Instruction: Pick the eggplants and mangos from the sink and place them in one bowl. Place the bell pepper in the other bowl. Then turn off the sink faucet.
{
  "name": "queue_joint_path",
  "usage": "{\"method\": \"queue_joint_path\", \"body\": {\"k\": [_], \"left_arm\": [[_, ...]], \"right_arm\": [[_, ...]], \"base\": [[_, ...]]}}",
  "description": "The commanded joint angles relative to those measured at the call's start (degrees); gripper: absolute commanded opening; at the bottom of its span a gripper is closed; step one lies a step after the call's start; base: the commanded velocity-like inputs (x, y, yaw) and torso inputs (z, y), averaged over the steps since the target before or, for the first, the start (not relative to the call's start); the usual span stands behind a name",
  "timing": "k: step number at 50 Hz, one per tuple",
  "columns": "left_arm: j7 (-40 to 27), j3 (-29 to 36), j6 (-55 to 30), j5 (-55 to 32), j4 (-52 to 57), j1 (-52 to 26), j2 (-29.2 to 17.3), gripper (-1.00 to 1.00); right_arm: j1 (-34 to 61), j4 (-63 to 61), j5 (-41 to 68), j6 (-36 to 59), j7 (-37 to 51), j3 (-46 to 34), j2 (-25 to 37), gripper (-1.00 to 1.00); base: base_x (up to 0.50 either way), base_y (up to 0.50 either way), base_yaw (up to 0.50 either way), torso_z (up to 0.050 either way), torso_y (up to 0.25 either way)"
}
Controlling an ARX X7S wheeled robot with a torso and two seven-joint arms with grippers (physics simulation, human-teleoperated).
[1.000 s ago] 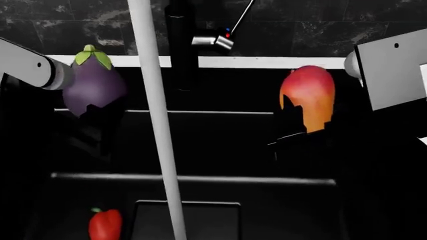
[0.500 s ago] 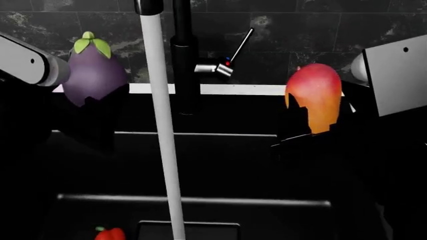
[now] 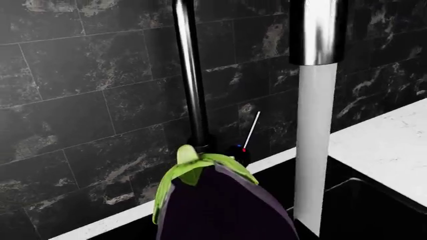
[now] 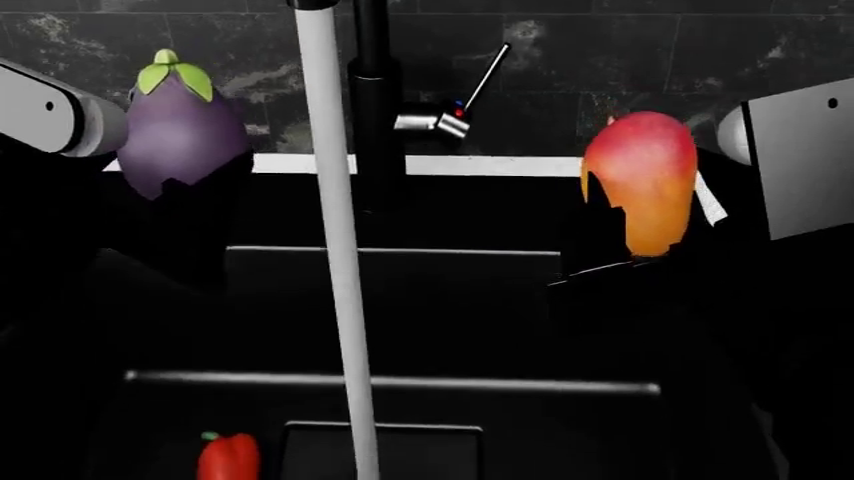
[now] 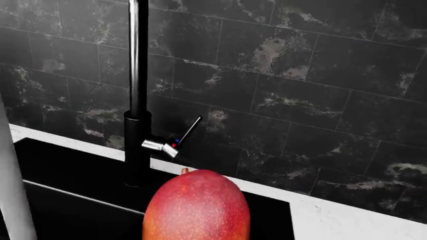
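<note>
My left gripper (image 4: 180,195) is shut on a purple eggplant (image 4: 182,128) with a green cap, held high over the left side of the black sink (image 4: 441,300); it shows at the bottom middle of the left wrist view (image 3: 223,205). My right gripper (image 4: 625,258) is shut on a red-orange mango (image 4: 643,175), held above the sink's right side; it also shows in the right wrist view (image 5: 197,207). The red bell pepper (image 4: 228,458) lies on the sink floor at the lower left. The black faucet column (image 4: 375,100) has a silver lever (image 4: 447,120). White water (image 4: 340,250) streams down.
A dark marbled tile wall (image 4: 601,60) stands behind the white counter strip (image 4: 521,165). The square drain recess (image 4: 387,450) lies under the stream. White counter (image 3: 390,150) lies beside the sink in the left wrist view.
Both grippers have lifted their fruit higher above the sink. The head view has shifted, so the faucet lever and wall tiles show more.
</note>
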Motion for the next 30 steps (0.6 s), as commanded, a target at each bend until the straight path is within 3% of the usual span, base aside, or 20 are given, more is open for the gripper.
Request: {"method": "queue_joint_path", "body": {"k": [1, 30], "left_arm": [[-1.32, -0.85, 0.60, -0.89, 0.12, 0.04, -0.05, -1.00], [-2.34, -1.46, 1.18, -1.55, 0.82, 0.89, -0.63, -1.00]], "right_arm": [[-0.73, -0.89, -0.81, -0.47, 0.32, 0.64, 0.40, -1.00], [-4.28, -2.53, -0.25, -2.69, 1.78, 2.34, 1.73, -1.00]], "base": [[-0.39, 0.06, 0.00, 0.000, 0.000], [-0.37, 0.10, 0.00, 0.000, 0.000]]}}
